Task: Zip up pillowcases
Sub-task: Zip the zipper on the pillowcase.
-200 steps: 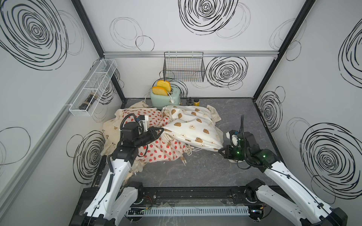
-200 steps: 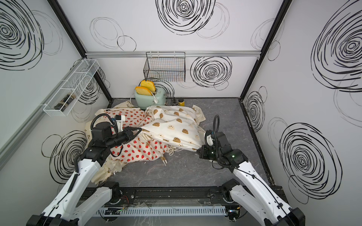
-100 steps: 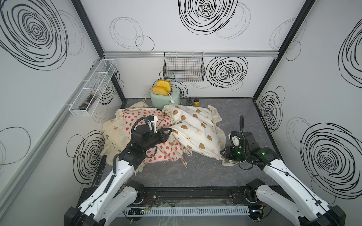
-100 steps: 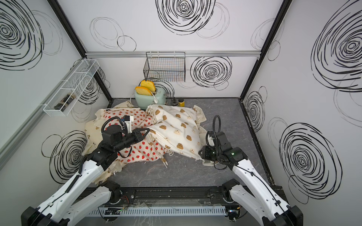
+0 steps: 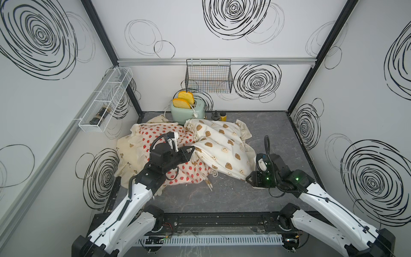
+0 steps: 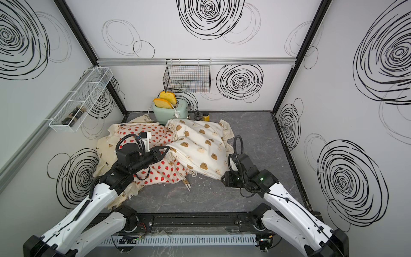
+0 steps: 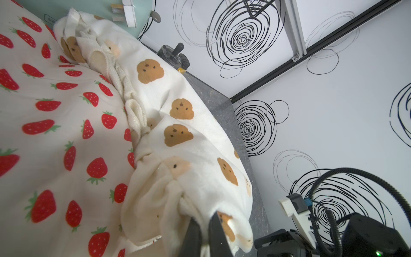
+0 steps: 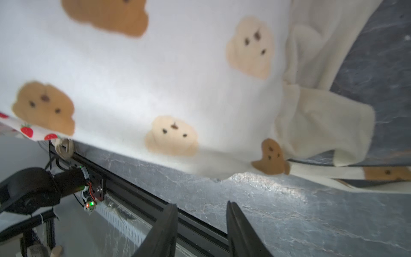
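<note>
While clamping the bear case [image 5: 222, 142] with the left end effector [image 7: 203, 219], right end effector [image 8: 200, 203] parted and empty, apparently just arranging; zipping pending.

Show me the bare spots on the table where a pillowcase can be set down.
Front strip between the strawberry pillowcase and the front rail; back right corner beyond the bear-face pillowcase. Crowded: left side and back, around the toaster.

Readable text: none was found | Only candidate: a small outlined label [image 7: 50, 20] on the mint toaster [image 7: 44, 9] (seen in the left wrist view) | Its lettering was too blurred and small to read.
</note>
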